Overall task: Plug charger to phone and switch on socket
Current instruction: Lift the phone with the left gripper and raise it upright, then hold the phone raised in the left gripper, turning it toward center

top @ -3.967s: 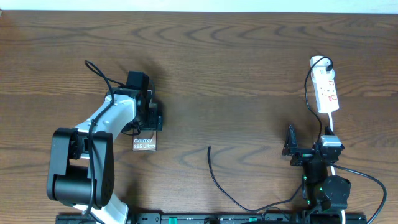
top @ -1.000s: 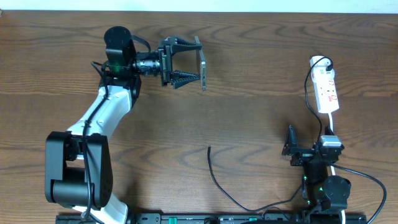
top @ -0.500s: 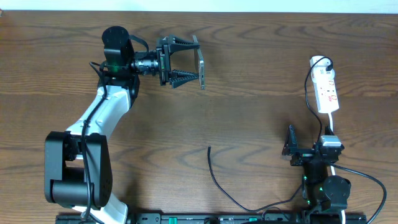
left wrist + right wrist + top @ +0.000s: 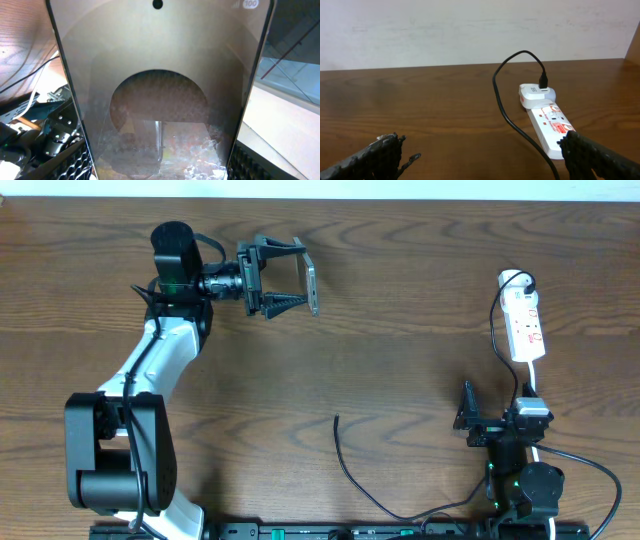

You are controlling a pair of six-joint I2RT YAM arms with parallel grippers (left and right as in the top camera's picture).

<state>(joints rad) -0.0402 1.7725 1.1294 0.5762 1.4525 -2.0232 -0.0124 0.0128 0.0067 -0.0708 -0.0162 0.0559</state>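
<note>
The dark brown wooden tabletop (image 4: 400,330) lies under both my arms. At its far right is the white elongated power strip (image 4: 525,325) with red marks and a black plug in its far end. My left end effector (image 4: 303,277) hangs over the far left of centre, pinching the flat bronze-toned phone (image 4: 312,288) across its width, fingers on its long edges. My right end effector (image 4: 480,145) waits at the near right, fingers spread wide on nothing. The thin black charger cable (image 4: 345,460) curls up from the near edge. Its tip (image 4: 336,418) lies near centre, well apart from the phone.

I judge the edge-only pinch the weak point: a push from the plug could twist or slide the phone. The cable is slim and limp, so a grab may miss or leave the tip drooping off-line.

The phone's screen faces left, toward my wrist. Its short axis runs near–far, so its long axis seems roughly upright. The punch-hole lens (image 4: 157,4) tops my wrist view, and the port end is out of frame.
</note>
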